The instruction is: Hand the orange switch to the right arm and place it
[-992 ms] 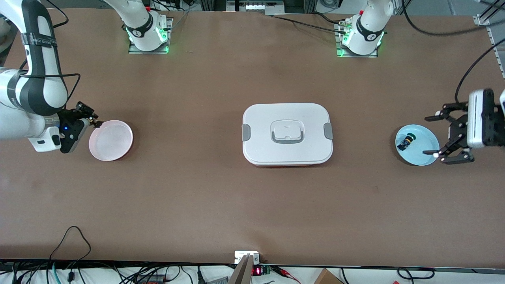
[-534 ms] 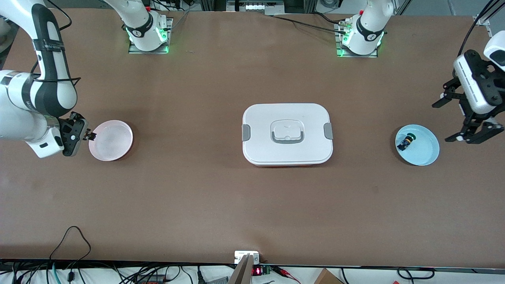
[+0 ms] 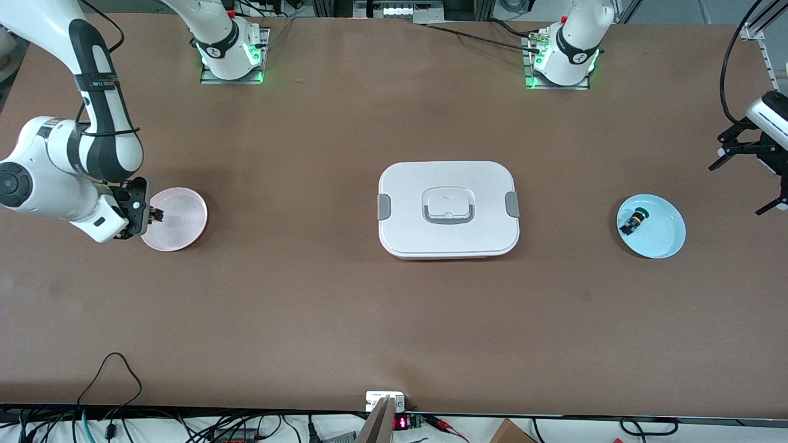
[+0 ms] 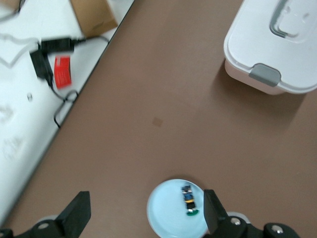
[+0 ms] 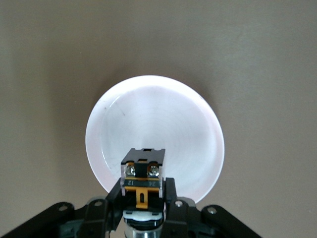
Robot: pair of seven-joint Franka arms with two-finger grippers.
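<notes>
Orange switch clamped (right claw), left claw wide

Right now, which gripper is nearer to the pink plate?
The right. The right gripper, shut on the orange switch, hangs over the pink plate's rim. The left gripper, open, is up past the blue plate at the left arm's end.

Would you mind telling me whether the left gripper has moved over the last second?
Yes. The left gripper, fingers open, has pulled away from the blue plate toward the left arm's end of the table.
</notes>
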